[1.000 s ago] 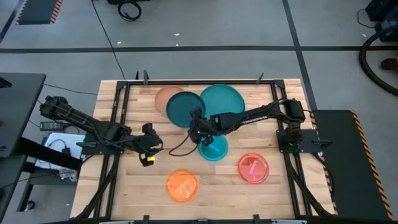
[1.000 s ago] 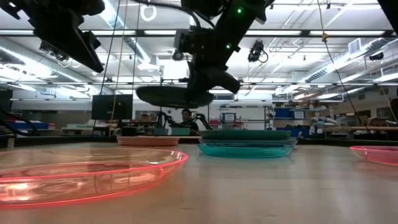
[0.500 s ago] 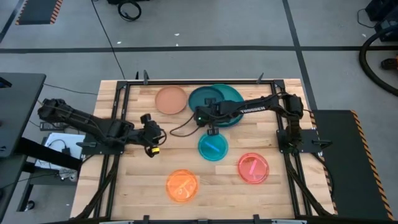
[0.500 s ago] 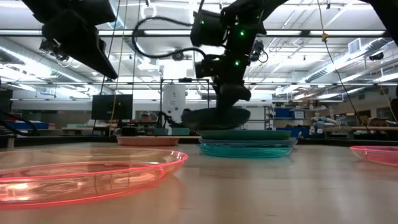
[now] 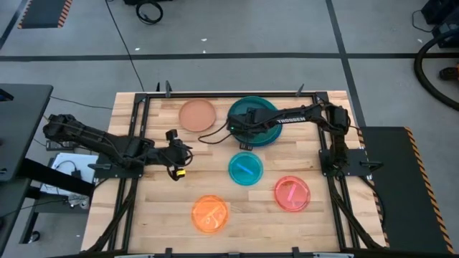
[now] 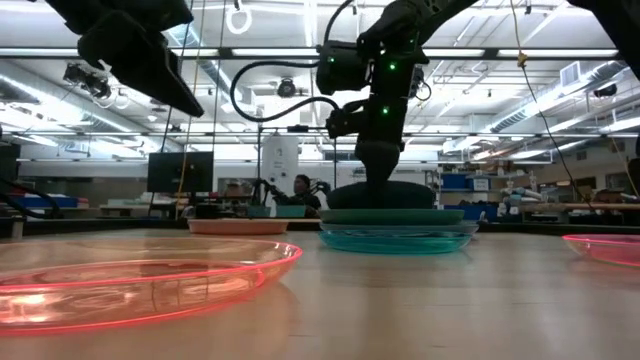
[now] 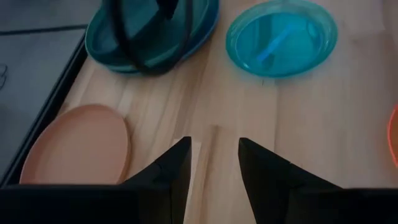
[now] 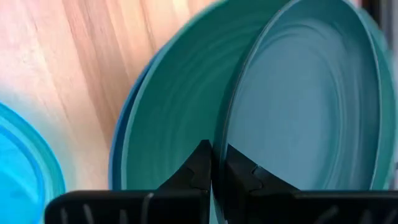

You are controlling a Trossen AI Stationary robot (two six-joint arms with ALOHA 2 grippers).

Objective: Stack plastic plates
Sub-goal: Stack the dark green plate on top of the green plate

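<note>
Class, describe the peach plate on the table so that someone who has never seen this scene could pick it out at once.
Start at the wooden table and go to its far edge. The peach plate lies flat there, just left of the stack of teal plates where the right gripper is working. It is the only peach, solid-coloured plate lying alone.

I see a light wooden table [image 5: 154, 208] with a thin black metal frame [image 5: 135, 136] around it. Far behind, a person [image 6: 299, 190] sits by a dark screen [image 6: 180, 171].
</note>
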